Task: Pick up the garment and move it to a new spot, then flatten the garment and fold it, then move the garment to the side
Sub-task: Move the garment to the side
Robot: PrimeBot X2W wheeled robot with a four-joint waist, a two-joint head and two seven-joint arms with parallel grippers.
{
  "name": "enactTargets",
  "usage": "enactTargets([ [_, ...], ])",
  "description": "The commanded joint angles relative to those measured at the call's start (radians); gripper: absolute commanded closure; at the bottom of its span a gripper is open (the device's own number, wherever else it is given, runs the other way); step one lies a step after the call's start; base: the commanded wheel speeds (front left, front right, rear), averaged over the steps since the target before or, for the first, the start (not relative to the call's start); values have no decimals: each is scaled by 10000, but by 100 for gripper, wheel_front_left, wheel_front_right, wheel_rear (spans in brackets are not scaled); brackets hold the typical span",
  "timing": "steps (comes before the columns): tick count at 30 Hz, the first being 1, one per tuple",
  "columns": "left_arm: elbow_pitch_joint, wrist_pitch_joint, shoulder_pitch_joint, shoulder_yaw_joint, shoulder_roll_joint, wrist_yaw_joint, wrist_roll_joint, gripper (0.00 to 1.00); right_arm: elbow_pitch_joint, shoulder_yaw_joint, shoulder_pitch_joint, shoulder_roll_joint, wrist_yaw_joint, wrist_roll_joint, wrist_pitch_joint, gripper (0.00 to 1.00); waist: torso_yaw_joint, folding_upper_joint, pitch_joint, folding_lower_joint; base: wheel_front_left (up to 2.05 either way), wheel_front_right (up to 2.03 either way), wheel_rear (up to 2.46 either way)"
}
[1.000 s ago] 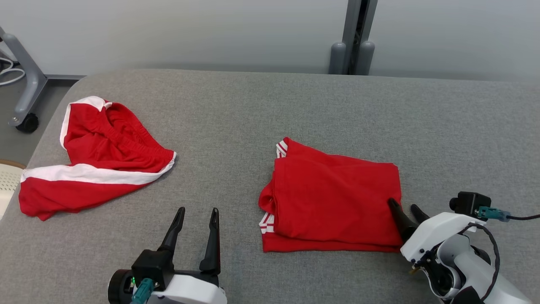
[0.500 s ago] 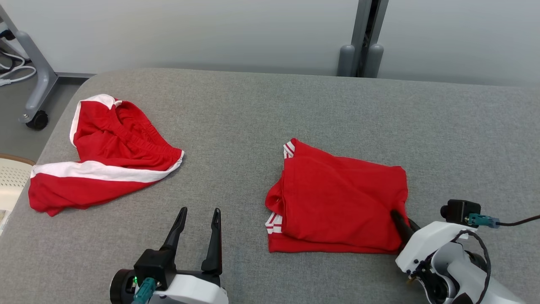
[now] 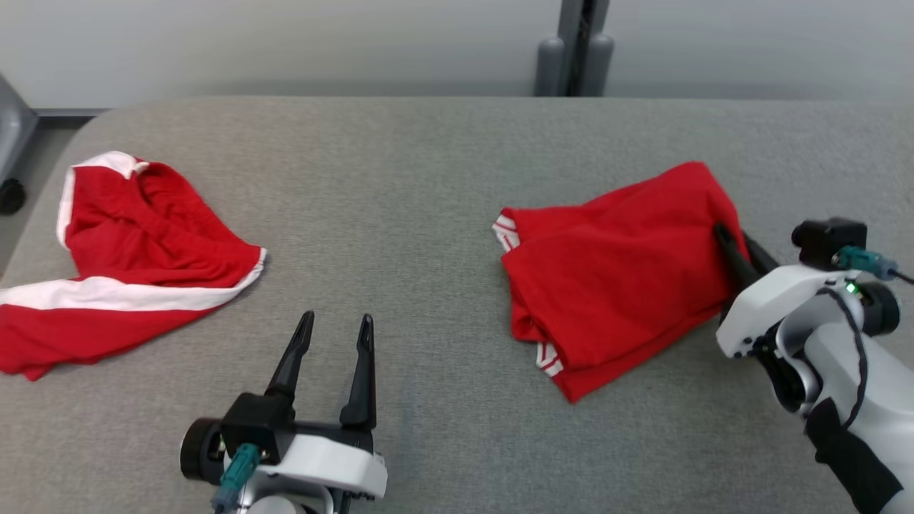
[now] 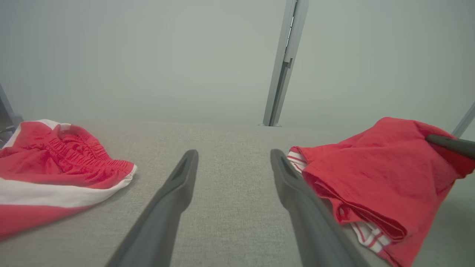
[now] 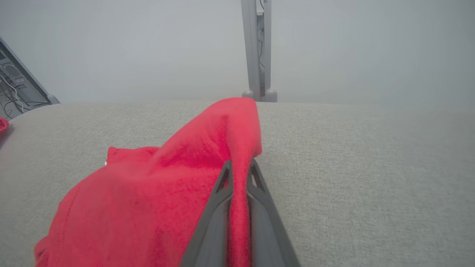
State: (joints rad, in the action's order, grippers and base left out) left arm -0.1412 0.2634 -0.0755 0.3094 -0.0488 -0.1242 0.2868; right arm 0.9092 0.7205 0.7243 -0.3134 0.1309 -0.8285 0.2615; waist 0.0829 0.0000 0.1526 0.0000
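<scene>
Head view: right gripper (image 3: 730,233) pinches an edge of the folded garment (image 3: 614,278); left gripper (image 3: 337,317) spread. Fold judged complete; placing aside outstanding.

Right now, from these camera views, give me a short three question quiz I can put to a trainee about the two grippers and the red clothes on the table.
1. True or false: the right gripper is shut on an edge of the folded red garment.
2. The left gripper is: A) shut on the folded red garment; B) open, holding nothing; C) shut, holding nothing.
3. In the head view, on which side of the table does the loose red and white garment lie?

Key: 1 true; 2 B; 3 the left side.
</scene>
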Motion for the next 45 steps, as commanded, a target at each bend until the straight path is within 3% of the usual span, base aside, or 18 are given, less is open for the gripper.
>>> enactTargets([
  [1,57,12,-265,6,-36,18,-90,0,-120,-242,115,-77,-1,302,47,100,-331,0,314,0,0,0,0],
  [7,375,12,-816,-25,-36,-10,324,0,-631,-1783,327,78,-1,1835,51,100,-1211,0,875,0,0,0,0],
  [12,536,12,-1271,17,-37,74,54,0,-991,-3019,320,308,-1,2794,51,100,-2020,0,1298,0,0,0,0],
  [25,203,12,-1942,-81,-85,427,-627,0,-1435,-4473,3,998,-1,3845,52,100,-3870,0,2004,0,0,0,0],
  [31,244,11,-2221,-115,-89,513,-491,0,-1602,-4584,354,836,-1,3862,52,100,-4150,0,2350,0,0,0,0],
  [45,1998,-1135,-3028,382,-143,268,-511,0,-1702,-4427,1949,-729,-1,4261,53,100,-3870,0,3492,0,0,0,0],
])
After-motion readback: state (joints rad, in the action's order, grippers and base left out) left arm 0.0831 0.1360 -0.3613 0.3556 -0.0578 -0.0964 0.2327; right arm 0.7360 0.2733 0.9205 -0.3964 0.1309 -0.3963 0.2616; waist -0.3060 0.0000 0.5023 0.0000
